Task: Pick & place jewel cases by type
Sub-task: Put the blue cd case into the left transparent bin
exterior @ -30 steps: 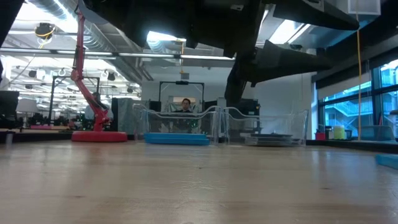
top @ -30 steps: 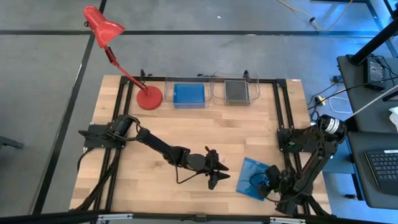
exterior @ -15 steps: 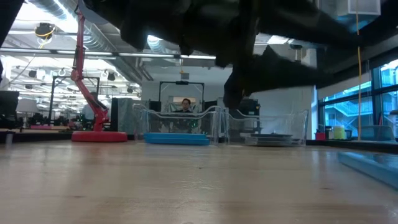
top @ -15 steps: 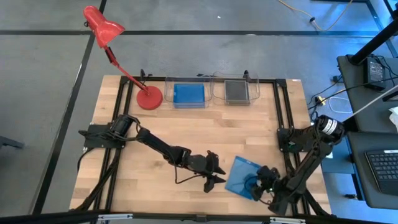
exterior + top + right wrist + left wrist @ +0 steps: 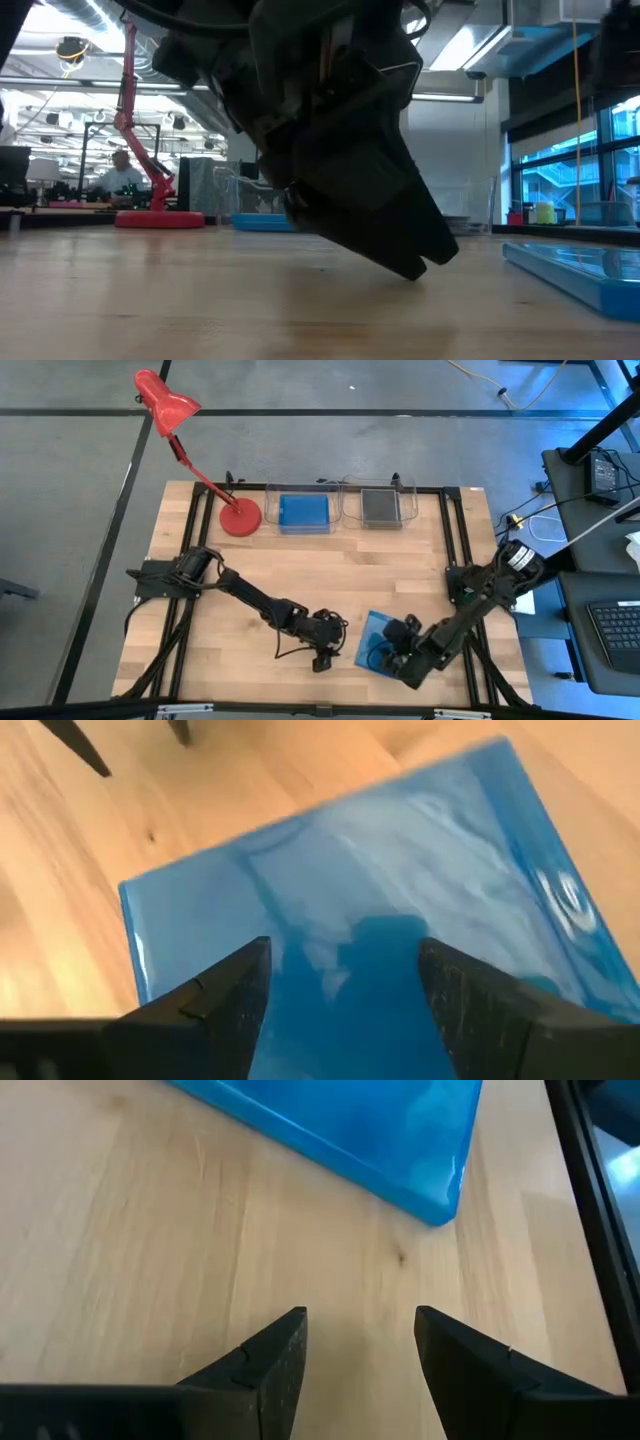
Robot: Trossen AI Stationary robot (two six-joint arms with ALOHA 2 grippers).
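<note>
A solid blue jewel case (image 5: 373, 640) lies flat on the table near its near-right part; it also shows in the low view (image 5: 570, 272). My right gripper (image 5: 396, 653) is open above it, its fingers spread over the case's top face (image 5: 350, 870). My left gripper (image 5: 325, 650) is open just left of the case and low over bare wood (image 5: 360, 1330), with the case's corner (image 5: 440, 1195) ahead of its fingers. In the low view the left gripper (image 5: 410, 262) hangs close to the tabletop. My right gripper comes from above, slanting from the table's right, with its open fingers (image 5: 235, 985) on the top face of the blue case (image 5: 330, 935). The fingers themselves hide the spots they touch. The case stays flat on the table.
Two clear open trays stand at the far edge: the left one (image 5: 303, 493) holds a blue case (image 5: 303, 512), the right one (image 5: 381, 488) a dark grey case (image 5: 381, 506). A red desk lamp (image 5: 240, 518) stands left of them. A person (image 5: 122, 180) is in the room behind.
My right gripper has moved toward the table's left, and the blue case has slid along the table with it, turning slightly. My left gripper has moved a little left and toward the near edge and has come down close to the tabletop.
</note>
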